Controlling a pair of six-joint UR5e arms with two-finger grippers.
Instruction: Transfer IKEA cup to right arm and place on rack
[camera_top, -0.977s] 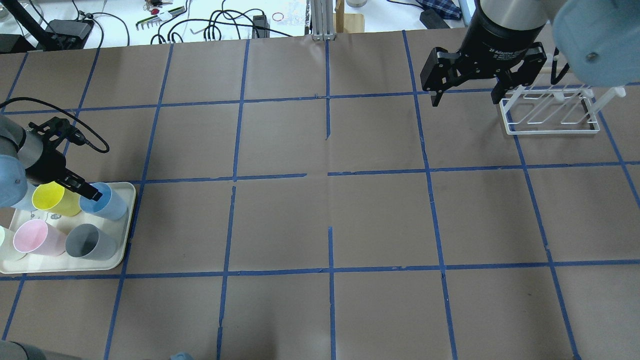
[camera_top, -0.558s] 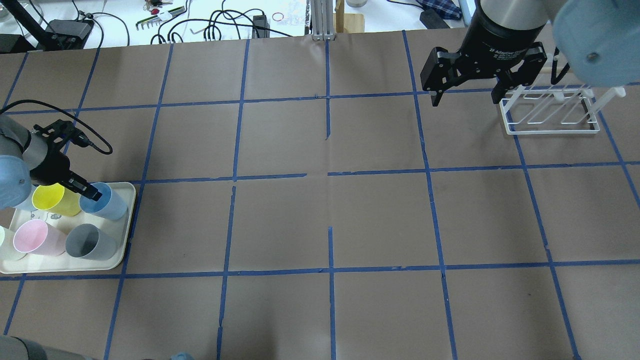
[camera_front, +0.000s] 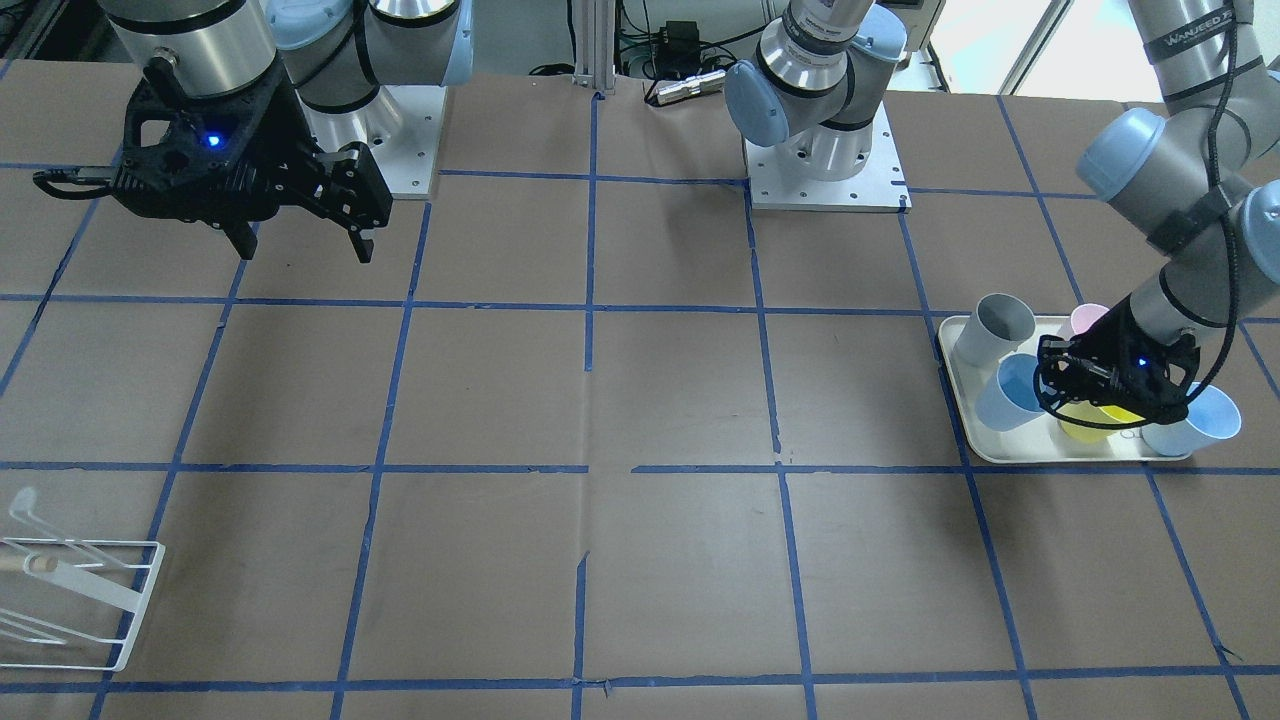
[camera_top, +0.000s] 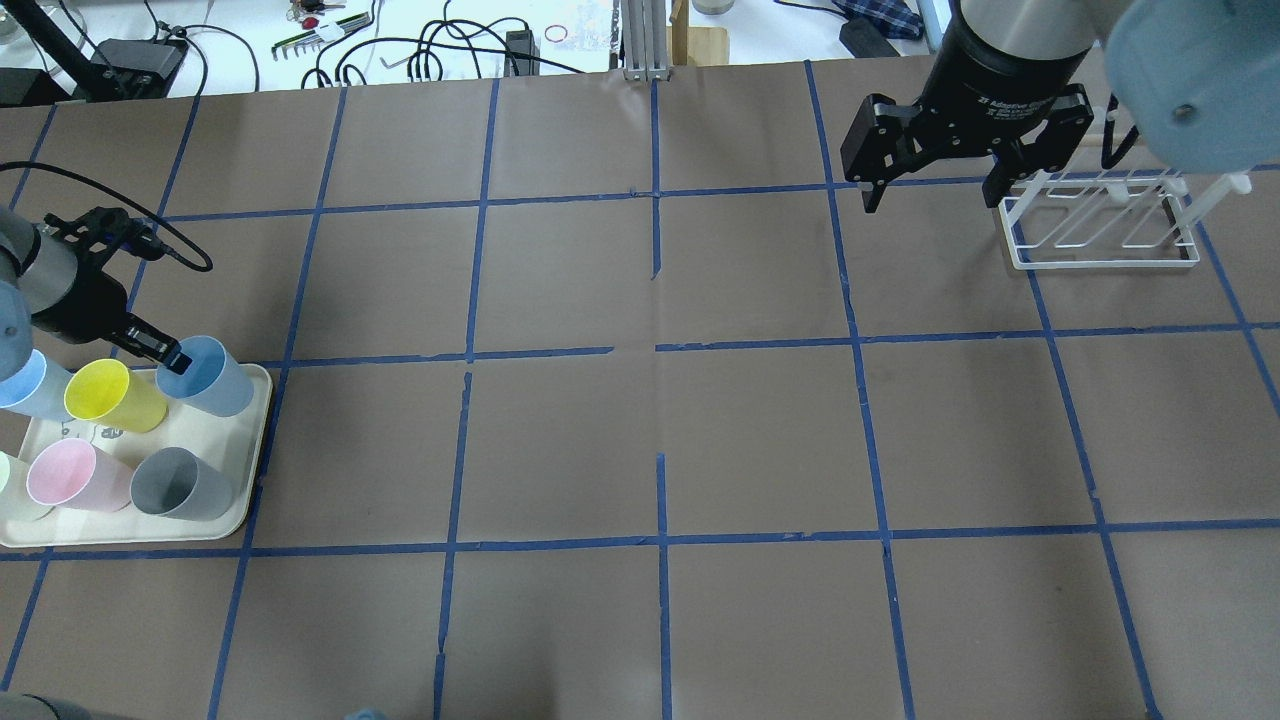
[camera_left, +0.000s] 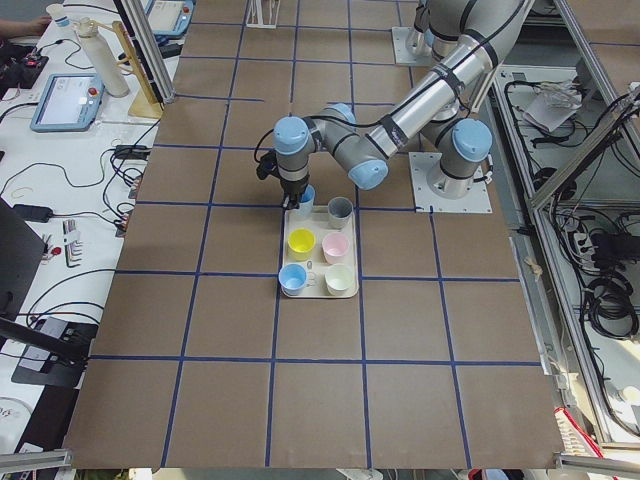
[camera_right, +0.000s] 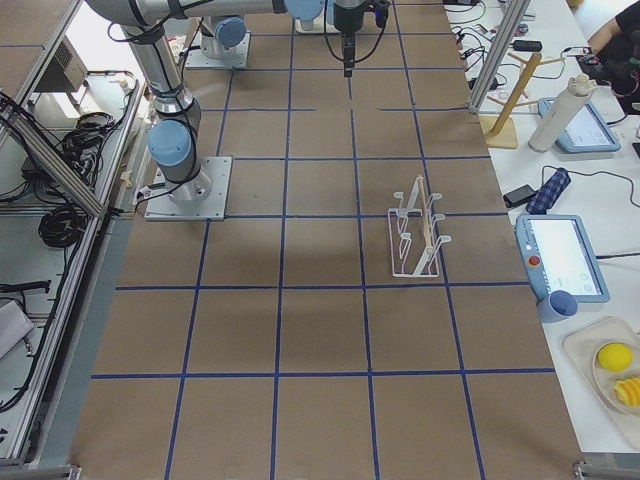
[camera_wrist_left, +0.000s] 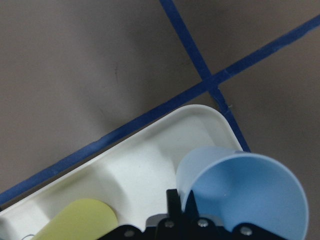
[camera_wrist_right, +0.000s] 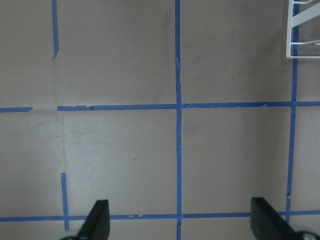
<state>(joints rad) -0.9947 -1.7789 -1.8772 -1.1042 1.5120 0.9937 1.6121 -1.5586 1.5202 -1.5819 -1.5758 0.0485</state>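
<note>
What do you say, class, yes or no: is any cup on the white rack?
No, in the overhead view the rack stands bare, its wire prongs holding no cup.

Left arm (camera_front: 1195, 45), a black cable strapped along it, drops from the upper right of the front-facing frame, folds at the elbow and angles its wrist (camera_front: 1180, 295) down toward lower left; its slim left gripper (camera_top: 165, 355), at the overhead frame's left edge, is clamped on the rim of the pale blue IKEA cup (camera_top: 212, 377), one finger outside the wall, a blue light on its body. Right arm (camera_front: 190, 40) hangs in the front-facing frame's upper left; its bulky black right gripper (camera_top: 930, 200) points down above the table, fingers (camera_wrist_right: 97, 220) spread wide with nothing between them, a blue light lit.
</note>
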